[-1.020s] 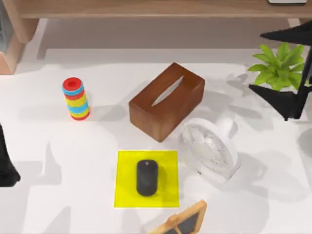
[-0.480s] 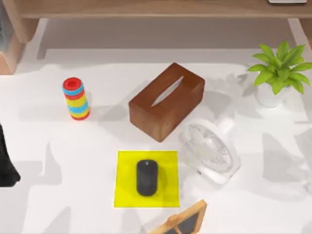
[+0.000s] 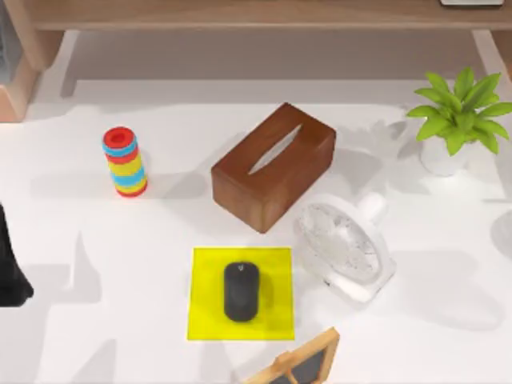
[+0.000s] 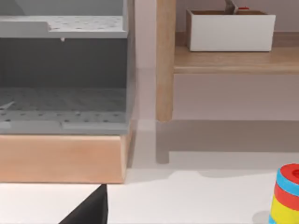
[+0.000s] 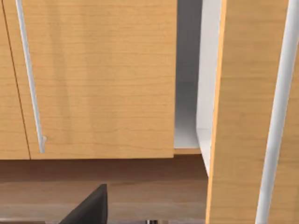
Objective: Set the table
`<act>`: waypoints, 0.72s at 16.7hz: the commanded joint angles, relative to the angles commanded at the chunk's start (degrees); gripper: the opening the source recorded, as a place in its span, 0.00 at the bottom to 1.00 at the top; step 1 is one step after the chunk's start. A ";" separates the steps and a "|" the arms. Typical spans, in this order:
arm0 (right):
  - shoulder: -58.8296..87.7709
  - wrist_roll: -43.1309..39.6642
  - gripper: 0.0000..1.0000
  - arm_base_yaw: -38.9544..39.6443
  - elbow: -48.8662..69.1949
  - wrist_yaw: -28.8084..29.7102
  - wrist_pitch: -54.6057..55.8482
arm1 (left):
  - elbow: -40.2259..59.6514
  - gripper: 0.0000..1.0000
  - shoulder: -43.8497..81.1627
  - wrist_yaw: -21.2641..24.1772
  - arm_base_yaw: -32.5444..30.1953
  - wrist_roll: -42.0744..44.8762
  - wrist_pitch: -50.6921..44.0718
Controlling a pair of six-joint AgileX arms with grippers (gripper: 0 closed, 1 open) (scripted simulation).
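The white table [image 3: 88, 240] carries a yellow mat [image 3: 204, 316] with a black mouse [image 3: 241, 291] on it near the front middle. Behind the mat lie a brown wooden tissue box [image 3: 274, 166] and a white fan [image 3: 344, 248] lying flat. A stack of coloured rings [image 3: 124, 162] stands at the left and also appears as the ring stack [image 4: 286, 196] in the left wrist view. A potted plant [image 3: 458, 120] stands at the back right. My left gripper [image 3: 10, 272] is parked at the table's left edge. My right gripper [image 5: 89, 209] faces wooden cabinet doors [image 5: 98, 79].
A wooden-framed chalkboard [image 3: 300, 364] pokes in at the front edge. A light-brown shelf unit [image 3: 240, 14] runs along the back, with a grey bin [image 4: 63, 74] and a white box [image 4: 229, 30] on it. Open tabletop lies at the front left and front right.
The right arm, which hung over the plant at the right edge one second ago, has left the top view, and the plant is uncovered. The left arm has not moved.
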 joint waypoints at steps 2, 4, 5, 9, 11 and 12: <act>0.39 -0.24 1.00 -0.14 0.24 0.50 0.21 | 0.00 1.00 0.00 0.00 0.00 0.00 0.00; 0.39 -0.24 1.00 -0.14 0.24 0.50 0.21 | 0.00 1.00 0.00 0.00 0.00 0.00 0.00; 0.39 -0.24 1.00 -0.14 0.24 0.50 0.21 | 0.00 1.00 0.00 0.00 0.00 0.00 0.00; 0.90 -0.27 1.00 1.20 1.88 1.85 -0.95 | 0.00 1.00 0.00 0.00 0.00 0.00 0.00; 1.70 -0.30 1.00 2.64 3.86 3.30 -2.18 | 0.00 1.00 0.00 0.00 0.00 0.00 0.00; 1.96 -0.31 1.00 3.13 4.53 3.79 -2.59 | 0.00 1.00 0.00 0.00 0.00 0.00 0.00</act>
